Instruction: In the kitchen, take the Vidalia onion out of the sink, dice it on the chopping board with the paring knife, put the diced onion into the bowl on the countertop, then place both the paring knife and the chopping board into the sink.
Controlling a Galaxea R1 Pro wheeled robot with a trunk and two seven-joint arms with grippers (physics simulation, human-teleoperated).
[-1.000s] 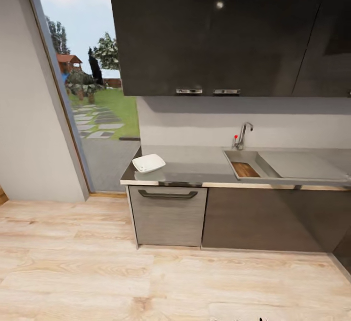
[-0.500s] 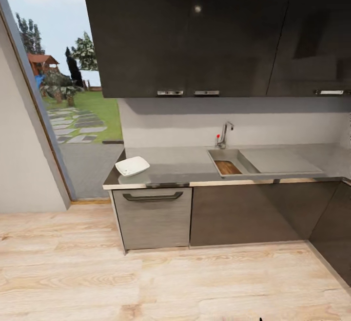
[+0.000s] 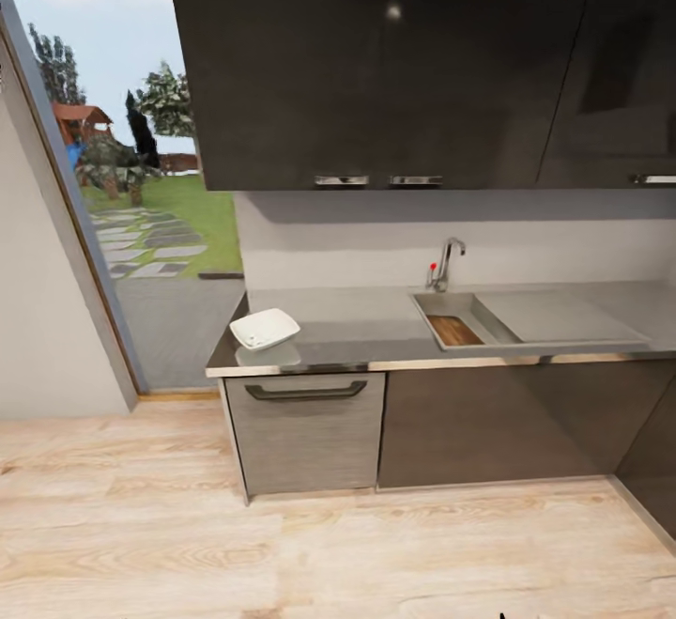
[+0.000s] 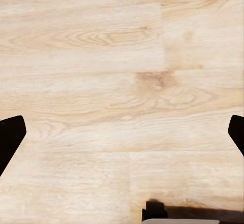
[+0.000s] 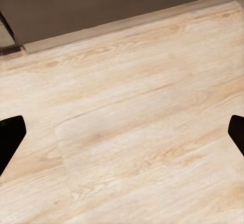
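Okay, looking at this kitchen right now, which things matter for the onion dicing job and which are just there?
For the job:
- bowl on the countertop
- sink
- chopping board, lying in the sink

Just there:
- tap
- drainboard
- upper cabinets
- drawer handle
- wooden floor

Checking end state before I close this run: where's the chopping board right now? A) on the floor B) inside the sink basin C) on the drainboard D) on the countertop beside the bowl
B: in the head view the chopping board lies down inside the sink basin, below the tap, while the bowl sits apart at the countertop's far left end.
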